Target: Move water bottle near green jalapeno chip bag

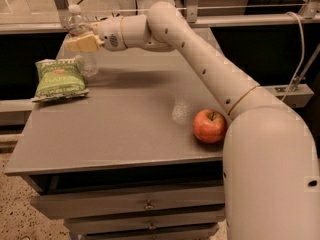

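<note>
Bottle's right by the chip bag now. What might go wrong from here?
1. The gripper is opening around the water bottle high on its body. If it is released off-vertical, the tall bottle may topple onto the green jalapeno chip bag.
2. The bag lies by the left edge of the table. Pushing the bottle further left could shove the bag off.
</note>
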`<state>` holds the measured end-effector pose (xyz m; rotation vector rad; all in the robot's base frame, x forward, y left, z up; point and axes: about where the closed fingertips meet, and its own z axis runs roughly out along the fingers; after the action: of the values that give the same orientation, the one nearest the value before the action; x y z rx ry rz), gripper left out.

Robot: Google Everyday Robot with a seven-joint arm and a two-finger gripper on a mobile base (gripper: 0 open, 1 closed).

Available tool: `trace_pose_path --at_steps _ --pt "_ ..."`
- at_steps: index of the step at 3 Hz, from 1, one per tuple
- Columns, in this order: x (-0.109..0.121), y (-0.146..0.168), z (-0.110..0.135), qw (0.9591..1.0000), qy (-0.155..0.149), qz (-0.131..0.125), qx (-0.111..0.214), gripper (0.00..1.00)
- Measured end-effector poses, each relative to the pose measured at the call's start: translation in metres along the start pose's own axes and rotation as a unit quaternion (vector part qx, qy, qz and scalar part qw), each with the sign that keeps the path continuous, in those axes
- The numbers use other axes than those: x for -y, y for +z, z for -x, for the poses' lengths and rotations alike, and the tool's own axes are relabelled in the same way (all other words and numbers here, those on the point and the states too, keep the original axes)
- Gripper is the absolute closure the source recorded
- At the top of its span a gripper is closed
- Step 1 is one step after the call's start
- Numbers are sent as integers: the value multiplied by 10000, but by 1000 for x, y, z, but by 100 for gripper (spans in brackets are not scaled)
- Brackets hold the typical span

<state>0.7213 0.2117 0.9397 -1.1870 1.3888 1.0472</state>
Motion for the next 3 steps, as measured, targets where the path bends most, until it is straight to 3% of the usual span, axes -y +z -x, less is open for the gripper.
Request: trace_pose_path --at_steps 1,3 --pt "-1 0 -5 10000 4 0 -45 4" --pt "-1 -7 -7 9999 -84 -69 -91 0"
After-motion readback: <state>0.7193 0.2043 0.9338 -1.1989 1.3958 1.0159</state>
